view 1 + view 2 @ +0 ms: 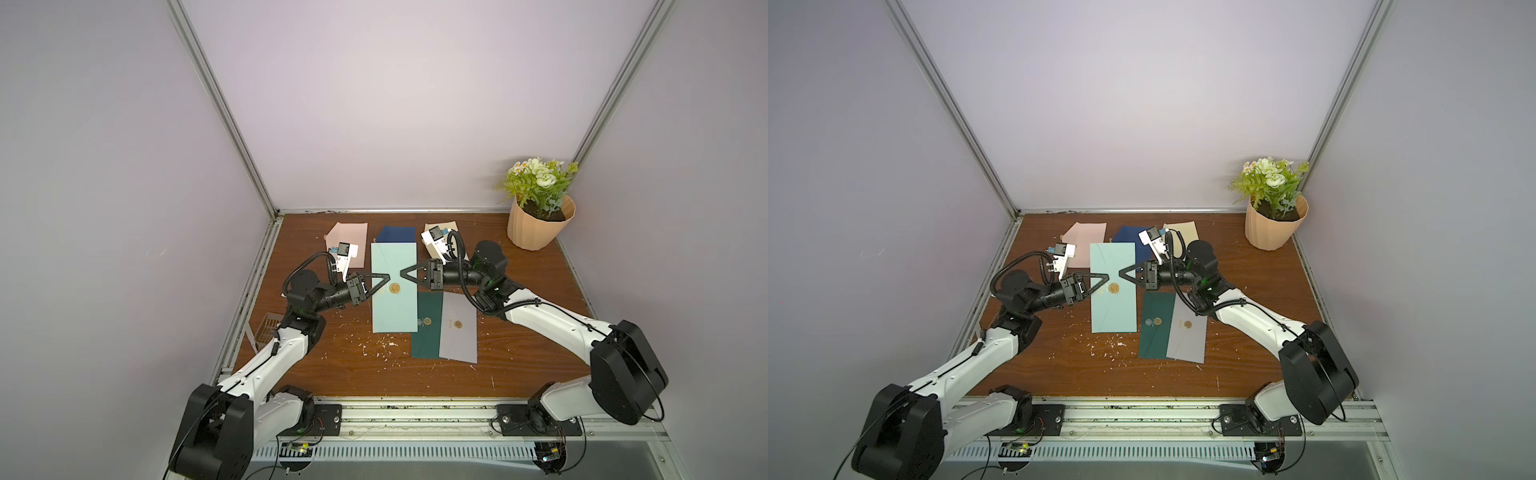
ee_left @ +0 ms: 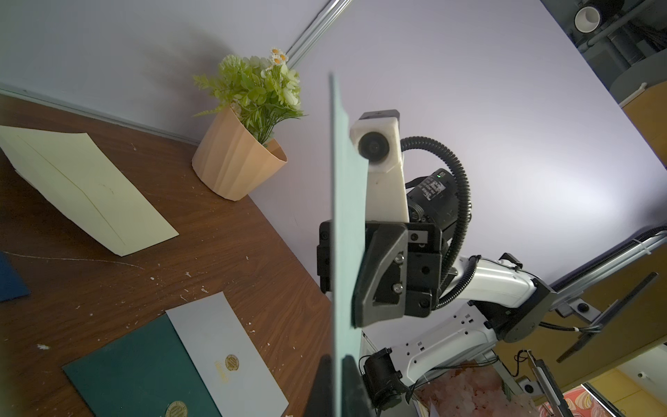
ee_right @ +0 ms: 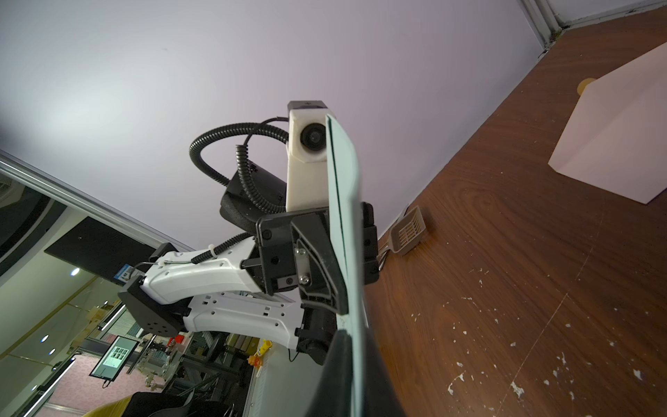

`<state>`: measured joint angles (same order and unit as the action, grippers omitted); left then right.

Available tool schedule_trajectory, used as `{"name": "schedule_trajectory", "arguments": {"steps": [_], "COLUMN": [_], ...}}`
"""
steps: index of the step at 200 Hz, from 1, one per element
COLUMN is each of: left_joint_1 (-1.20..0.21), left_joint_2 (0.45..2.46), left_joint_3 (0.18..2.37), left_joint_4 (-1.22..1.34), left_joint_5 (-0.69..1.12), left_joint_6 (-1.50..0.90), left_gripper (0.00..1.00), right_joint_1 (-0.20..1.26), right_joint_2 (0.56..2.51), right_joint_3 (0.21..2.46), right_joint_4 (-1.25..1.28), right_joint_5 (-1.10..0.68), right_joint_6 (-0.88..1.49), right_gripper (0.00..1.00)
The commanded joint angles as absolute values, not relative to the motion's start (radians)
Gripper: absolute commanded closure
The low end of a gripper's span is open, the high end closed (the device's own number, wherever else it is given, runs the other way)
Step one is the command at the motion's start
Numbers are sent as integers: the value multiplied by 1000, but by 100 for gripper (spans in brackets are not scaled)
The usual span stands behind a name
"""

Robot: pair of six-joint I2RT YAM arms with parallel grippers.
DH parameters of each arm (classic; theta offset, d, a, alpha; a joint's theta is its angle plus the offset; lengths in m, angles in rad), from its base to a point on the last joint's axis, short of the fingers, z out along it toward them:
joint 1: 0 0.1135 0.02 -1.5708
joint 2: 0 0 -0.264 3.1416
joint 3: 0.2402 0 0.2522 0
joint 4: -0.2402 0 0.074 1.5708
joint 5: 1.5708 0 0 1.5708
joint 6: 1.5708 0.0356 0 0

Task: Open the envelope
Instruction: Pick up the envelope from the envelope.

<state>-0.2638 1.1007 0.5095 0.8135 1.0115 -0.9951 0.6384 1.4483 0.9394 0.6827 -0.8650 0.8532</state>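
Pressed together, the left jaws and the right jaws each pinch the mint envelope [image 1: 394,311], reaching in over opposite long edges. Their tips nearly meet just beside the round gold seal [image 1: 394,287]. The envelope hangs clear of the wood-grain counter [image 1: 332,374]. The flap appears unopened, so the two-arm grip is judged complete. The next move likely requires parting the thin, smooth, flexible paper at the seal without tearing.

The pale mint-green paper envelope [image 1: 394,311] looks matt and smooth; its round gold seal [image 1: 395,287] has a metallic sheen. The brown wood-grain table [image 1: 519,357] is smooth with a faint gloss, flecked with white chips [image 1: 380,345]. The peach ribbed plastic flowerpot [image 1: 536,232] looks matt.
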Motion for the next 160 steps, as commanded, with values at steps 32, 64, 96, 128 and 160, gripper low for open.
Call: {"name": "schedule_trajectory", "arguments": {"steps": [32, 64, 96, 128, 160], "left_joint_1": [-258, -259, -259, -259, -261], "left_joint_2": [1109, 1097, 1067, 1028, 978], "left_joint_3": [544, 538, 603, 669, 704], "left_joint_4": [862, 829, 532, 255, 90], "left_joint_5": [1021, 1003, 929, 771, 581], "left_joint_6": [-1001, -969, -769, -588, -482], "left_gripper": [98, 68, 43, 39, 39], "right_joint_1": [666, 666, 667, 667, 666], "right_joint_2": [1440, 1431, 1403, 1368, 1299], "right_joint_3": [975, 977, 991, 992, 983], "right_joint_4": [701, 689, 585, 478, 358], "right_joint_5": [-892, -878, -832, -752, -585], "right_joint_6": [823, 816, 765, 740, 716], "right_gripper": [100, 100, 100, 100, 100]}}
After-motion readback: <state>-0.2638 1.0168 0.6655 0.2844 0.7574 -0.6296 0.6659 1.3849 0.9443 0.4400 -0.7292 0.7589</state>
